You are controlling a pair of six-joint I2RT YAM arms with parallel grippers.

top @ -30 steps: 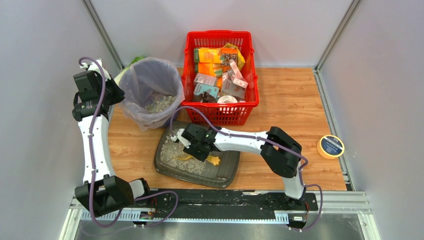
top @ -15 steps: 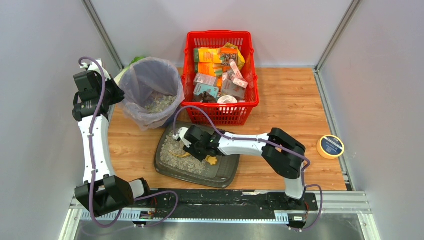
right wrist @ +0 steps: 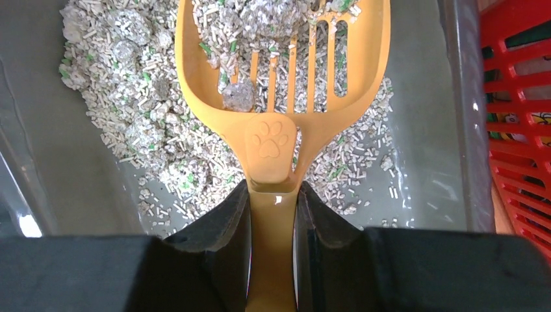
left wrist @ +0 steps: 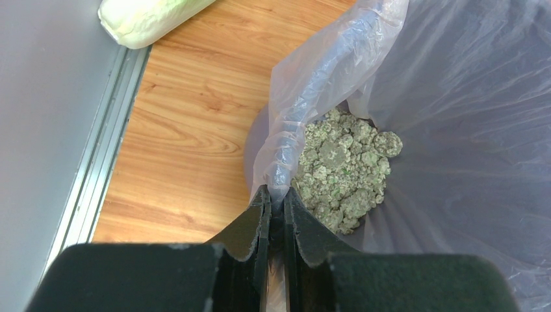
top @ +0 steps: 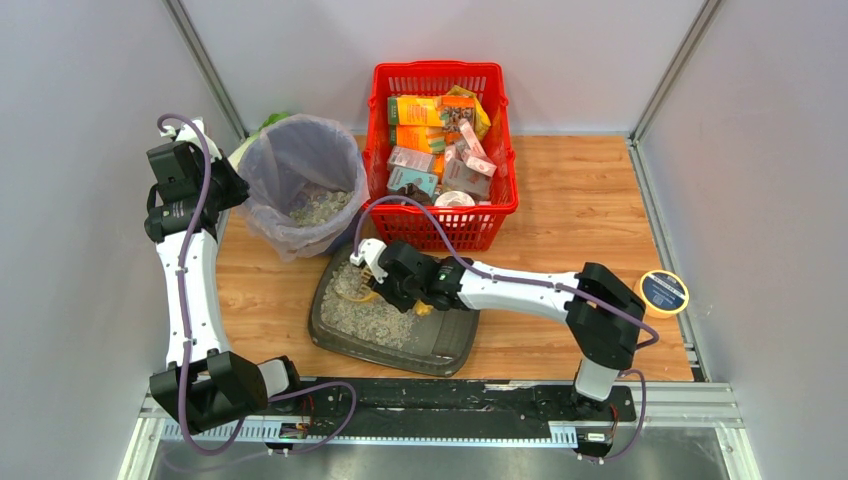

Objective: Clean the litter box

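Observation:
The dark grey litter box (top: pixel 450 345) lies on the table in front of the red basket, with pale gravelly litter (top: pixel 370 312) inside; it also shows in the right wrist view (right wrist: pixel 422 130). My right gripper (top: pixel 392 282) (right wrist: pixel 273 195) is shut on the handle of a yellow slotted scoop (right wrist: pixel 279 71), whose blade holds litter and clumps over the box's far left part. My left gripper (top: pixel 232 190) (left wrist: pixel 276 195) is shut on the rim of the bin's plastic bag (left wrist: pixel 325 84). Greenish clumps (left wrist: pixel 341 166) lie in the bin's bottom.
The bag-lined bin (top: pixel 300 180) stands left of the red mesh basket (top: pixel 440 150), which holds several packets. A yellow tape roll (top: pixel 661 293) lies at the right. A pale green bundle (left wrist: pixel 149 19) lies behind the bin by the left wall.
My right gripper has lifted the scoop a little. The left arm has not moved.

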